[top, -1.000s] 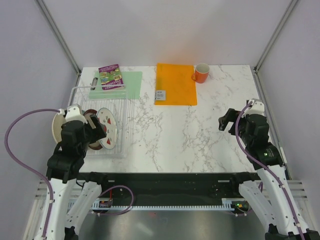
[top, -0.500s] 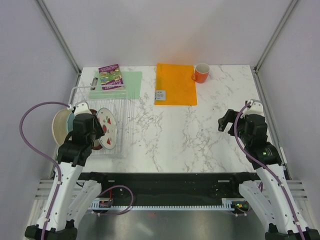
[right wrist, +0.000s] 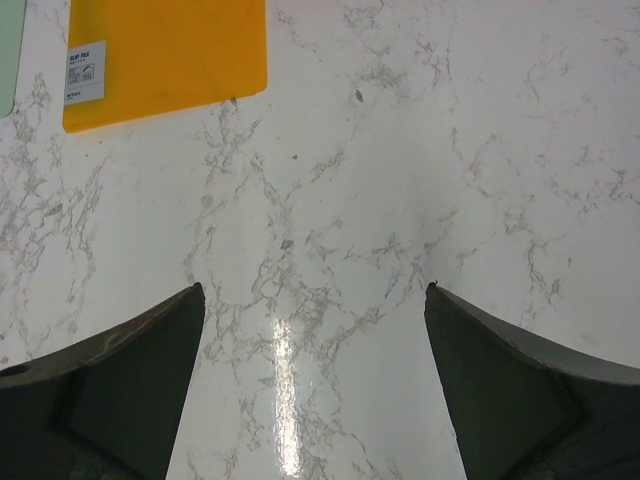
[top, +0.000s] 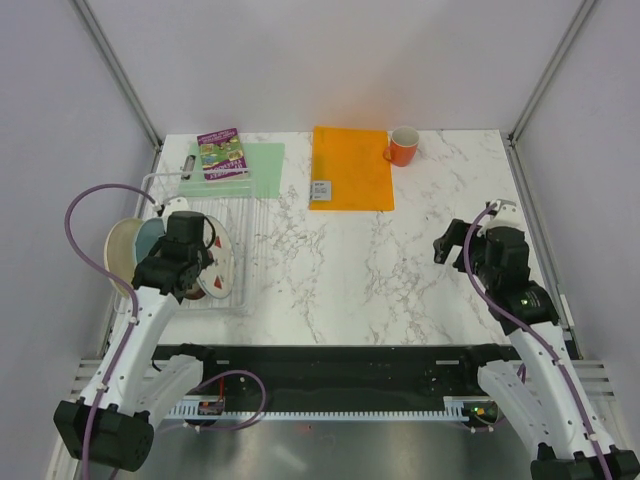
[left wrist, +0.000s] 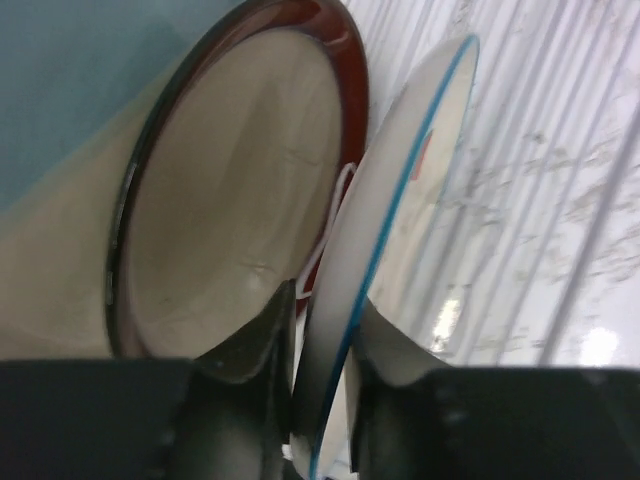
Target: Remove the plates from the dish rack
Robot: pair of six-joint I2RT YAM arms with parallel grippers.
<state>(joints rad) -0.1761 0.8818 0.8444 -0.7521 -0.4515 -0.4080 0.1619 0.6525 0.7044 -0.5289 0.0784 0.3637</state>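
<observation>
Between left fingers (left wrist: 262,345), strawberry plate (left wrist: 400,190), edge-on

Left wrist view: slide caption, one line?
Left gripper pinches strawberry plate by its rim, red-rimmed beige plate close beside it.

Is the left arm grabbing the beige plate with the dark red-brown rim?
No, its fingers pinch the round white strawberry-patterned plate next to it.

Upright plates (top: 218,262) (slotted) in dish rack (top: 256,235)
</observation>
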